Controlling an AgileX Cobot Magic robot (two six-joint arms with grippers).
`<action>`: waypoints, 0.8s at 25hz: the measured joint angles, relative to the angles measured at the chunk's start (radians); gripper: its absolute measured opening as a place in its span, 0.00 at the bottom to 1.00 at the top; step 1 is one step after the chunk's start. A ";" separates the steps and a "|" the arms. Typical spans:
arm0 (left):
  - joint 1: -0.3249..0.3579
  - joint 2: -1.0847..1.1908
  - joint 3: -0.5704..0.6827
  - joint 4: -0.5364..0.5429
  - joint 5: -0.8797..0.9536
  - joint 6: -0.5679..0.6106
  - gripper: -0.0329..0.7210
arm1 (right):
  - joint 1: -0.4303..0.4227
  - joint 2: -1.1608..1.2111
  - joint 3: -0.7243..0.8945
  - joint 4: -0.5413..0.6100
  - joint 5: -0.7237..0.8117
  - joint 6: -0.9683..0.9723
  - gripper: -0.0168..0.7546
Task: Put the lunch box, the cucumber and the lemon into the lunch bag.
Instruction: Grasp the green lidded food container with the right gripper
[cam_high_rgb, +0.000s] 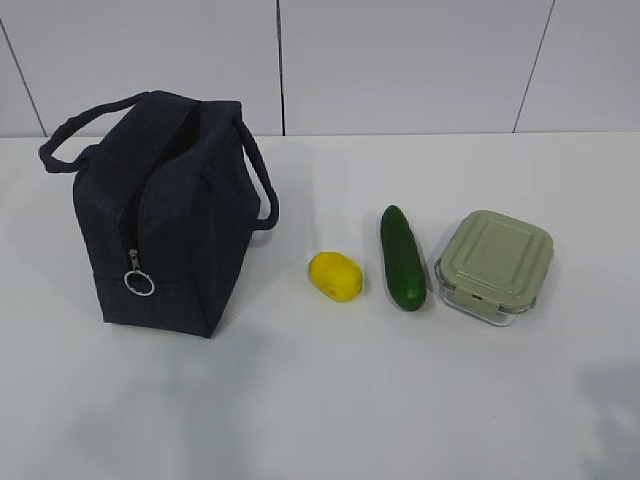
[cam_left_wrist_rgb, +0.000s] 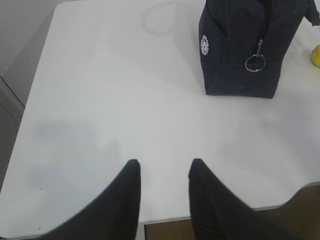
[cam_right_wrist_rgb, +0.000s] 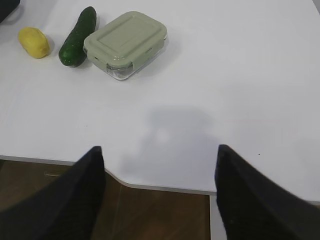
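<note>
The dark navy lunch bag (cam_high_rgb: 165, 215) stands on the left of the white table (cam_high_rgb: 330, 400), its zipper open at the top and a silver ring pull (cam_high_rgb: 139, 283) hanging at its end. To its right lie the yellow lemon (cam_high_rgb: 335, 275), the dark green cucumber (cam_high_rgb: 402, 257) and the lunch box (cam_high_rgb: 495, 264) with its sage-green lid. My left gripper (cam_left_wrist_rgb: 164, 167) hovers open and empty over the table's near edge, the lunch bag (cam_left_wrist_rgb: 247, 47) far ahead on its right. My right gripper (cam_right_wrist_rgb: 160, 152) is wide open and empty, with the lunch box (cam_right_wrist_rgb: 126, 42), cucumber (cam_right_wrist_rgb: 77, 37) and lemon (cam_right_wrist_rgb: 34, 42) ahead on its left.
A white panelled wall (cam_high_rgb: 400, 60) rises behind the table. The brown floor (cam_right_wrist_rgb: 160, 215) shows below the table's near edge, which has a curved cut-out. Neither arm appears in the exterior view.
</note>
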 joint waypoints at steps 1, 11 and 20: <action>0.000 0.000 0.000 -0.001 0.000 0.000 0.36 | 0.000 0.000 0.000 0.000 0.000 0.000 0.70; 0.000 0.000 0.000 -0.001 0.000 0.000 0.36 | 0.000 0.000 -0.002 -0.029 -0.012 0.000 0.69; 0.000 0.000 0.000 -0.002 0.000 0.000 0.36 | 0.000 0.071 -0.074 -0.022 -0.039 0.082 0.69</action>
